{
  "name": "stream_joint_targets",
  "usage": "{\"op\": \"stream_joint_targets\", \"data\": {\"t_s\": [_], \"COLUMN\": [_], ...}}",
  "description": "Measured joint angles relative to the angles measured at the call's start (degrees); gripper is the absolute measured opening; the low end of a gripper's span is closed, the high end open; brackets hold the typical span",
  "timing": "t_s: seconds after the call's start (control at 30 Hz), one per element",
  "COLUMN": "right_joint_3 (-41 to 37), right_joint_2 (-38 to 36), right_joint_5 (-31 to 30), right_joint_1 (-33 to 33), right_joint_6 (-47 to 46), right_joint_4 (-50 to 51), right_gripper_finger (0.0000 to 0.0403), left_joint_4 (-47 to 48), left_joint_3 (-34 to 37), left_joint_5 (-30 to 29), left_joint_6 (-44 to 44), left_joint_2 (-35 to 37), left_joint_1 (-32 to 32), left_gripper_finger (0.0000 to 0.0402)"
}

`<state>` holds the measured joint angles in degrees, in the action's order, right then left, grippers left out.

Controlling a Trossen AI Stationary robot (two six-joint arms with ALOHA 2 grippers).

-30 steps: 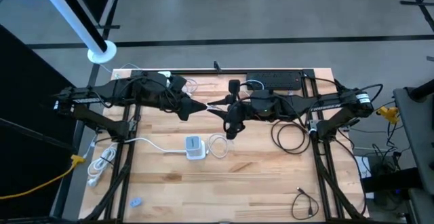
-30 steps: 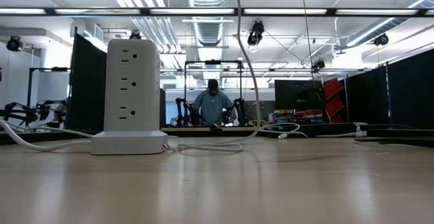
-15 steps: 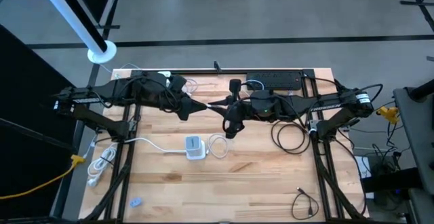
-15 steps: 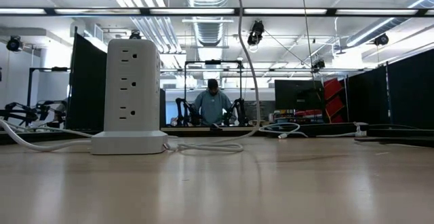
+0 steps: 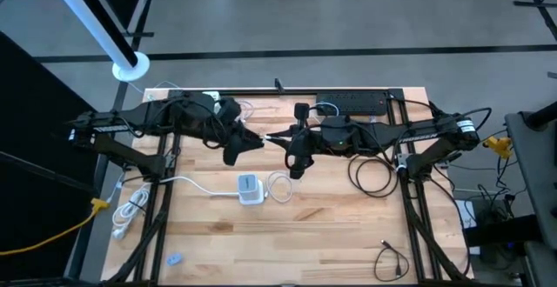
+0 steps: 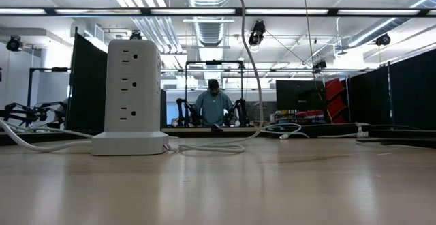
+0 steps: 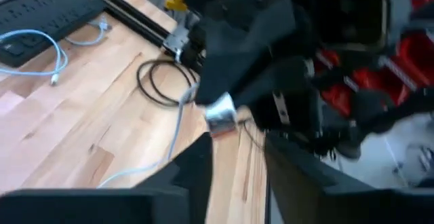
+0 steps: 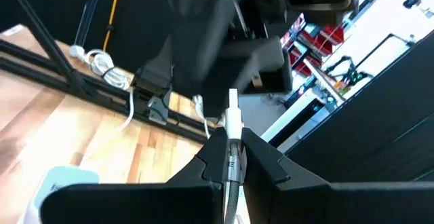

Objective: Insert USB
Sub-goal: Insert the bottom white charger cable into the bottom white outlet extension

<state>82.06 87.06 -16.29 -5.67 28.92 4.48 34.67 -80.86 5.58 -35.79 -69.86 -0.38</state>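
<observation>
High above the middle of the table my two grippers meet tip to tip. My right gripper (image 5: 277, 136) (image 8: 232, 137) is shut on a white USB plug (image 8: 232, 119). The plug's silver end (image 7: 220, 114) points at my left gripper (image 5: 258, 139) (image 7: 234, 149). That gripper is open, its fingers standing apart just short of the plug. The plug's white cable (image 6: 248, 54) hangs down to a loop (image 5: 280, 185) on the table. Beside the loop a white power tower (image 5: 248, 189) (image 6: 133, 95) stands upright on its base. My right gripper pinches the plug's white body (image 8: 233, 125) between its two fingers. The fingers come about level from the table's right and lie along the plug. The plug's end sticks out past the fingertips, lifted clear. The cable (image 8: 234, 176) runs back between the fingers and hangs slack.
A black power strip (image 5: 352, 104) lies at the far edge and a coiled black cable (image 5: 370, 176) at the right. A white cable bundle (image 5: 130, 209) lies at the left edge. A small black cable (image 5: 392, 259) lies front right. A person (image 6: 214, 106) stands in the room beyond.
My left gripper has rolled about its own pointing line while staying where it was, and its fingertips have parted beside the plug. My right gripper and the plug have kept their place.
</observation>
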Motion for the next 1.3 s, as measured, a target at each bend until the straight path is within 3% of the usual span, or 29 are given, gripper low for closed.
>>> {"op": "stream_joint_targets", "data": {"t_s": [0.1,0.23,0.33,0.4,0.5,0.9,1.1,1.3], "right_joint_3": [0.0,-0.2,-3.2,-6.3,-11.1,-14.4,-14.7,-14.8], "right_joint_2": [-0.7,-1.1,-0.8,-0.1,2.0,17.7,26.1,26.8], "right_joint_5": [0.8,2.8,5.4,7.3,7.8,12.8,16.6,10.9], "right_joint_1": [0.0,-0.3,-1.1,-1.7,-2.6,-8.2,-10.1,-7.5], "right_joint_6": [-2.5,-7.1,-10.6,-13.4,-17.8,-30.2,-31.9,-29.5], "right_joint_4": [4.0,11.3,11.3,8.7,5.2,-0.9,-2.6,-4.0], "right_gripper_finger": [0.0012,0.0012,0.0012,0.0012,0.0012,0.0012,0.0012,0.0012], "left_joint_4": [5.2,20.2,31.7,34.5,31.7,16.6,15.0,12.0], "left_joint_3": [0.0,0.0,0.4,2.6,7.4,29.8,33.5,33.5], "left_joint_5": [2.1,3.2,-1.5,-5.8,-9.6,-8.6,-5.9,-6.4], "left_joint_6": [1.3,2.3,2.3,2.3,2.5,-1.5,-4.9,-5.7], "left_joint_2": [0.9,2.7,3.7,4.3,5.2,5.9,6.1,6.2], "left_joint_1": [0.0,-1.0,-3.2,-5.1,-8.2,-19.2,-21.8,-23.2], "left_gripper_finger": [0.0172,0.0205,0.0215,0.0215,0.0208,0.0157,0.0135,0.0117]}}
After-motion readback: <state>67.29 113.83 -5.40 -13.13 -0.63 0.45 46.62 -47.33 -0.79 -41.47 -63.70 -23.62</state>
